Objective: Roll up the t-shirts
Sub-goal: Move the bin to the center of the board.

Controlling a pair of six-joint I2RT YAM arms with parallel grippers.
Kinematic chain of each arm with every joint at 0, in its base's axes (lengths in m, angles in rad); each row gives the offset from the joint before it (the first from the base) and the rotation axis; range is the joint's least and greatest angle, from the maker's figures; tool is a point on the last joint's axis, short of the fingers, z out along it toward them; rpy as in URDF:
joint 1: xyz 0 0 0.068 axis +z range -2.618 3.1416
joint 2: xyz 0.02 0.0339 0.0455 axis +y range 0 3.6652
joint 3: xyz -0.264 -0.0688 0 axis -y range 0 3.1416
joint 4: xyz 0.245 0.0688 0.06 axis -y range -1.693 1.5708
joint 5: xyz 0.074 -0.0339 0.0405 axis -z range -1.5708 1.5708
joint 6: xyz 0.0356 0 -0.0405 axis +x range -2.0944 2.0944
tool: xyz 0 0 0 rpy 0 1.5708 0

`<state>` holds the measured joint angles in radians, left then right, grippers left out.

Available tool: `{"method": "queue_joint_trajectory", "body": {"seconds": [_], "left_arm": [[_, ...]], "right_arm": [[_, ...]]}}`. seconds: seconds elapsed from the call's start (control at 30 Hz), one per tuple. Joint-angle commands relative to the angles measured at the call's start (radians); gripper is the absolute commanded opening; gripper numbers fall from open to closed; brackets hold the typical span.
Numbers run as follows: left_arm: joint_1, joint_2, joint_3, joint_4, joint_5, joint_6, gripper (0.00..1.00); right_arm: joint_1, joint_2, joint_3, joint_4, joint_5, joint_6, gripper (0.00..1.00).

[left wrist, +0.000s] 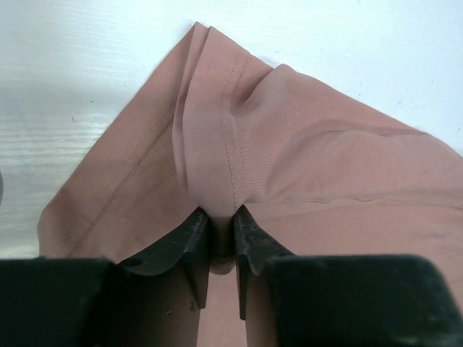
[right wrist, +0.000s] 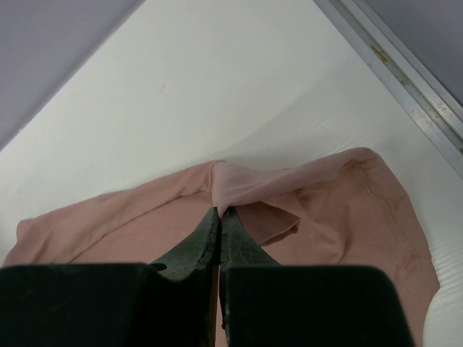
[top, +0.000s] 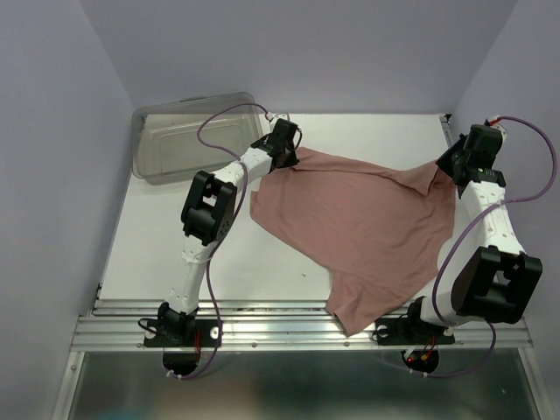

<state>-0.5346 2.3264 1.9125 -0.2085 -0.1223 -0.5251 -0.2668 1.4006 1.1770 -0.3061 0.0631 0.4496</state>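
Observation:
A dusty-pink t-shirt [top: 359, 227] lies spread across the white table, with one end hanging over the near edge. My left gripper [top: 296, 157] is at its far left corner, jaws shut on a bunched fold of hemmed cloth [left wrist: 217, 166]. My right gripper [top: 449, 168] is at the far right corner, jaws shut on a thin pinch of the shirt's edge [right wrist: 239, 188]. The cloth between the two grippers is pulled into ridges. No print shows on the shirt.
A clear grey plastic bin [top: 197, 136] stands at the far left of the table [top: 157, 245], just behind my left arm. A metal rail [top: 262, 328] runs along the near edge. Purple walls close the sides and back.

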Motion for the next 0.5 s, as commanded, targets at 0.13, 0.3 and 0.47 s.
{"method": "queue_joint_trajectory", "body": {"seconds": [0.13,0.3,0.47], "left_arm": [[0.004,-0.085,0.003,0.004,-0.022,0.007,0.08],[0.004,-0.116,0.014,-0.02,-0.031,0.011,0.0],[0.008,-0.154,0.141,-0.089,-0.01,0.051,0.0]], "right_arm": [[-0.003,-0.034,0.01,0.018,-0.003,-0.002,0.01],[-0.003,-0.032,0.007,0.018,0.0,-0.003,0.01],[-0.003,-0.043,0.022,-0.007,0.078,0.02,0.01]]}}
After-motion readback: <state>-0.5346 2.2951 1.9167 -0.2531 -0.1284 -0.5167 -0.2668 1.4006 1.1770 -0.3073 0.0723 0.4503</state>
